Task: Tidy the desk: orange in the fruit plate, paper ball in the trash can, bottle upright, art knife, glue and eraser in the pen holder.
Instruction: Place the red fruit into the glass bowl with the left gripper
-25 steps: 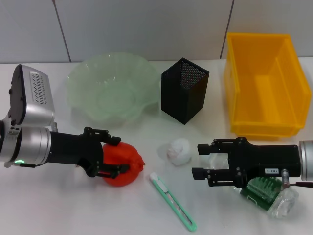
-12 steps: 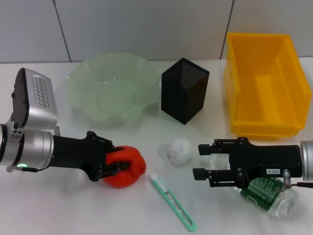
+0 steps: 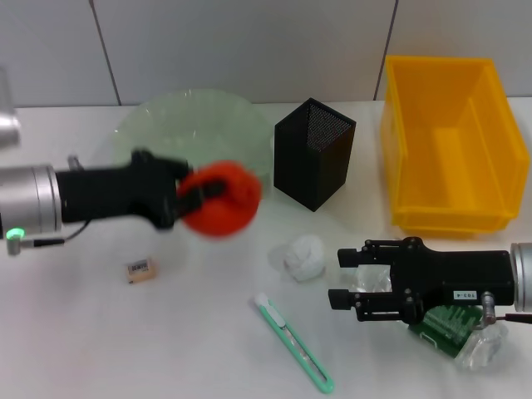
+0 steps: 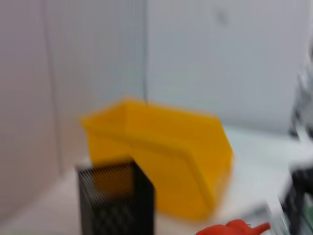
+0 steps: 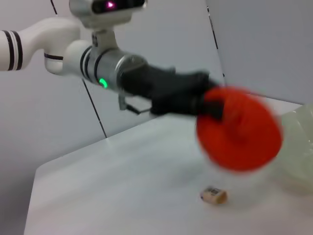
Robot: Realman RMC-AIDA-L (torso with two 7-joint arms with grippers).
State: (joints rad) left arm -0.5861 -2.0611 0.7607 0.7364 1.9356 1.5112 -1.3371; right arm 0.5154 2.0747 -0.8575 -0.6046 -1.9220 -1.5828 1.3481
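**Orange held clear of the desk beside the fruit plate**

The white desk (image 3: pixel 100 332) carries everything. Far right sits the yellow trash can (image 3: pixel 449 158); far left, the pale-green fruit plate (image 3: pixel 150 125); the black mesh pen holder (image 3: pixel 314 154) stands between them. The left gripper (image 3: pixel 199 198) clamps the orange (image 3: pixel 223 199), raised off the desk at the plate's near right edge. The right gripper (image 3: pixel 342 278), fingers parted around nothing, lies low at near right, just beside the paper ball (image 3: pixel 302 255). Under that arm lies the bottle (image 3: pixel 465 337), on its side. The mint-green art knife (image 3: pixel 295 342) lies near centre. A small eraser (image 3: pixel 141 269) rests near left.
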